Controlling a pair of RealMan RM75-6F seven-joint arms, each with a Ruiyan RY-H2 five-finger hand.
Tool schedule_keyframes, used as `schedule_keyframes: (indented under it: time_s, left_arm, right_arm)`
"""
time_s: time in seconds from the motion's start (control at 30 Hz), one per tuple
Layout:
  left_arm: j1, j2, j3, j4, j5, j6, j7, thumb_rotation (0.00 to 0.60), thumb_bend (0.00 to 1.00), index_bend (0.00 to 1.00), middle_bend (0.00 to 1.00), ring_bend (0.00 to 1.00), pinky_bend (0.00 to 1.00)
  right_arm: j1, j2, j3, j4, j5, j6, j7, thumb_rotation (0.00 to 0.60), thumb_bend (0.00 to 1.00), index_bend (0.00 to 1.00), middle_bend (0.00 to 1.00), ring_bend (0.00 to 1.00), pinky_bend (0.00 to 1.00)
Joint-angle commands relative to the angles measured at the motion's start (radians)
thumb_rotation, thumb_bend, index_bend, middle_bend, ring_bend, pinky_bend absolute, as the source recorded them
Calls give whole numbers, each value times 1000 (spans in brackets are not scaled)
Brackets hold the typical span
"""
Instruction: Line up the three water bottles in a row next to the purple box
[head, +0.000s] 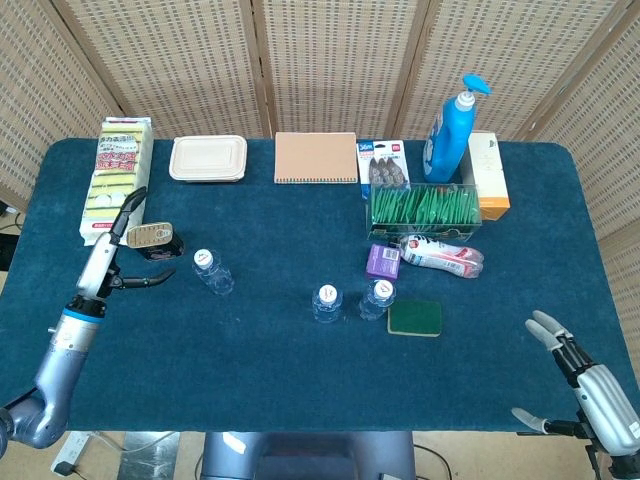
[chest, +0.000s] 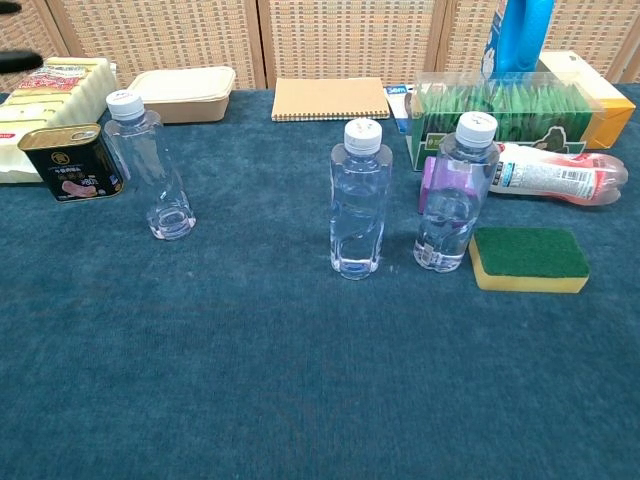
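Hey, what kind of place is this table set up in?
Probably an indoor test or demo setup rather than a home. A table covered in blue cloth stands before woven folding screens used as a backdrop, and it holds mixed household goods, such as a blue pump bottle and a sponge.
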Motion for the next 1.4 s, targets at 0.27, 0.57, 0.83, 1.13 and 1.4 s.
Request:
schedule_keyframes:
  time_s: [0.27,0.57,0.83,1.13,1.4]
  left_arm:
    - [-20,-205,28,291,32,-72,-247,600,147,0,0,0,36]
    - [-44,-273,35,348,46,-107,-275,600,147,0,0,0,42]
    - [-75,-341,13,425,16,-169,-317,600,151,0,0,0,42]
    - [-120,-416,12,497,16,-231,-301,600,181,0,0,0,58]
    - [-137,-465,14,529,13,-253,-270,600,376,7,14,6,223]
  right_arm:
    - [2,-1,-1,-1,5,-3,-4,600,0,10,0,0,176]
    - [5,-1,2,4,16,-6,4,600,0,10,0,0,176]
    - [5,-1,-1,3,14,-6,7,600,0,10,0,0,176]
    - [5,0,2,6,21,-1,14,600,0,10,0,0,176]
    - [4,4,5,13,27,6,30,600,0,10,0,0,176]
